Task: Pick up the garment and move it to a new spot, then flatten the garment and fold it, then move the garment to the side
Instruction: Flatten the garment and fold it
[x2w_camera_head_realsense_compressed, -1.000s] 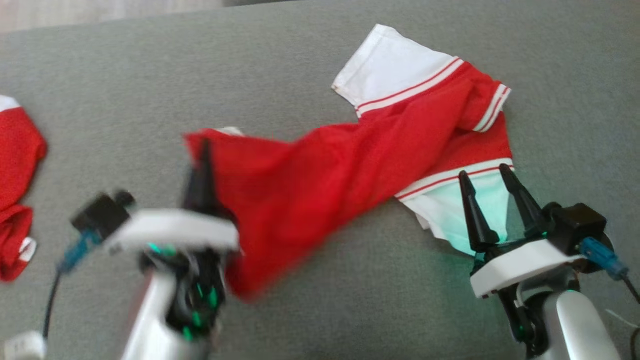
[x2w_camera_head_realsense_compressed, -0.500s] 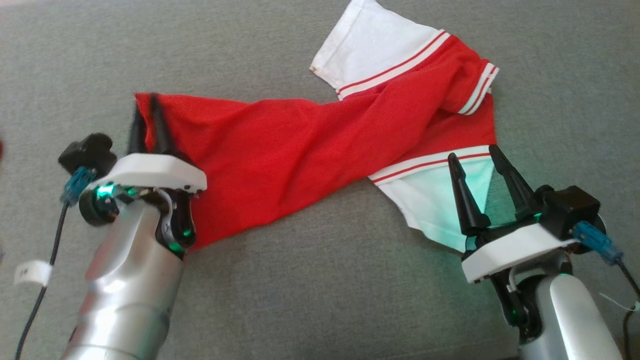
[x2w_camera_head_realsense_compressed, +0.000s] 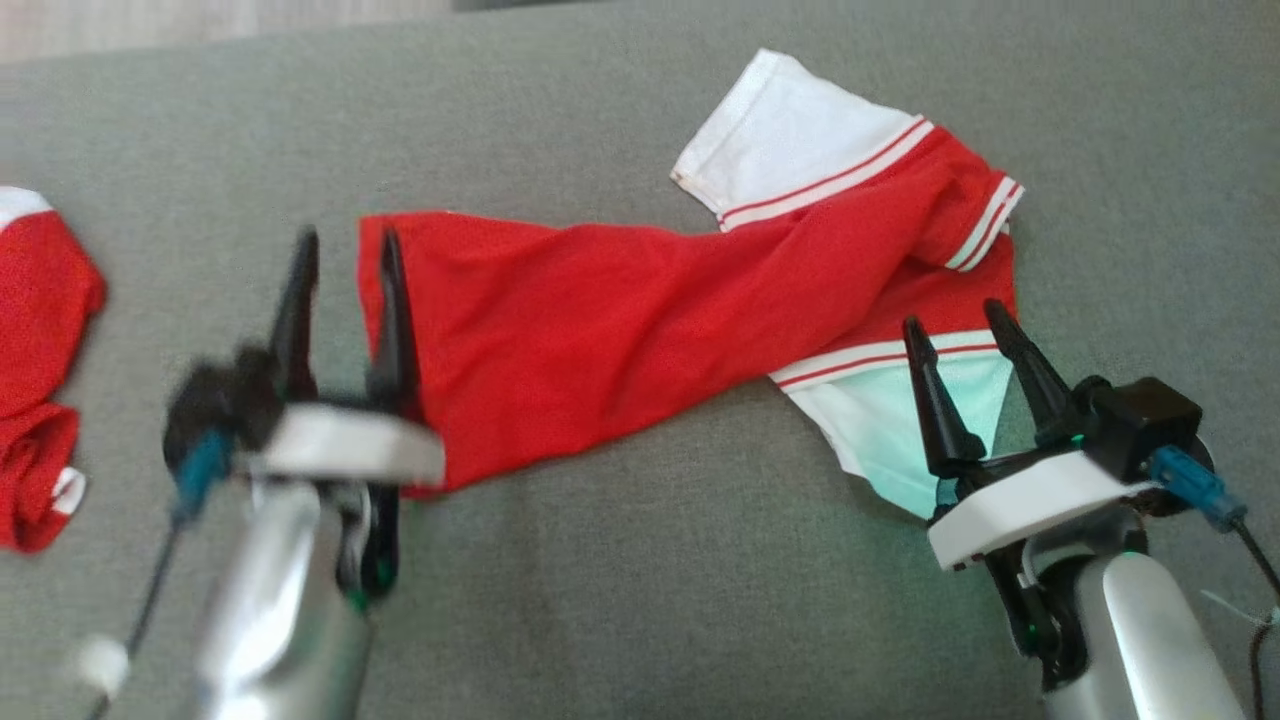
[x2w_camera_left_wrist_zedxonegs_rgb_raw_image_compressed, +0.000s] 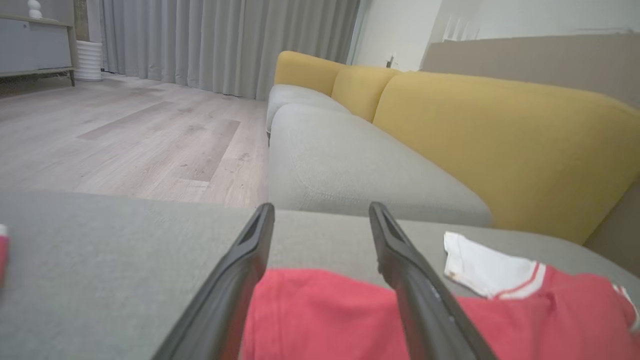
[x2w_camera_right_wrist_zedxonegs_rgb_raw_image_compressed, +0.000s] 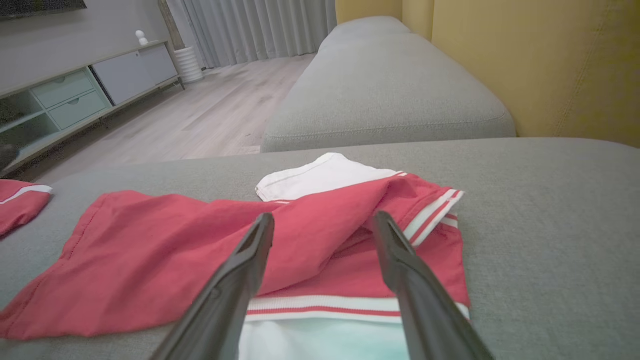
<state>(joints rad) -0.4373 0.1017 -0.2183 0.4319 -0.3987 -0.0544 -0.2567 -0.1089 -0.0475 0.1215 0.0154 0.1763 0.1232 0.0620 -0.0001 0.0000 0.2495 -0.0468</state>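
The garment (x2w_camera_head_realsense_compressed: 600, 320), a red shirt with white, red-striped sleeves, lies stretched across the grey cushion (x2w_camera_head_realsense_compressed: 640, 580). My left gripper (x2w_camera_head_realsense_compressed: 345, 240) stands open at its left hem, the right finger over the red edge and nothing pinched. In the left wrist view the left gripper (x2w_camera_left_wrist_zedxonegs_rgb_raw_image_compressed: 321, 209) spans the hem of the garment (x2w_camera_left_wrist_zedxonegs_rgb_raw_image_compressed: 325, 320). My right gripper (x2w_camera_head_realsense_compressed: 952, 316) is open over the near white sleeve (x2w_camera_head_realsense_compressed: 900, 440). In the right wrist view the right gripper (x2w_camera_right_wrist_zedxonegs_rgb_raw_image_compressed: 324, 216) is spread wide above the garment (x2w_camera_right_wrist_zedxonegs_rgb_raw_image_compressed: 150, 250).
Another red garment (x2w_camera_head_realsense_compressed: 40, 350) lies bunched at the cushion's left edge. A yellow sofa back (x2w_camera_left_wrist_zedxonegs_rgb_raw_image_compressed: 500, 145) and a second grey seat (x2w_camera_left_wrist_zedxonegs_rgb_raw_image_compressed: 350, 170) stand beyond. Wood floor (x2w_camera_left_wrist_zedxonegs_rgb_raw_image_compressed: 125, 140) and a low cabinet (x2w_camera_right_wrist_zedxonegs_rgb_raw_image_compressed: 75, 95) lie past the cushion.
My left gripper has opened and let go of the garment's left hem, which now lies flat. The head camera has shifted. The right gripper stays open over the sleeve.
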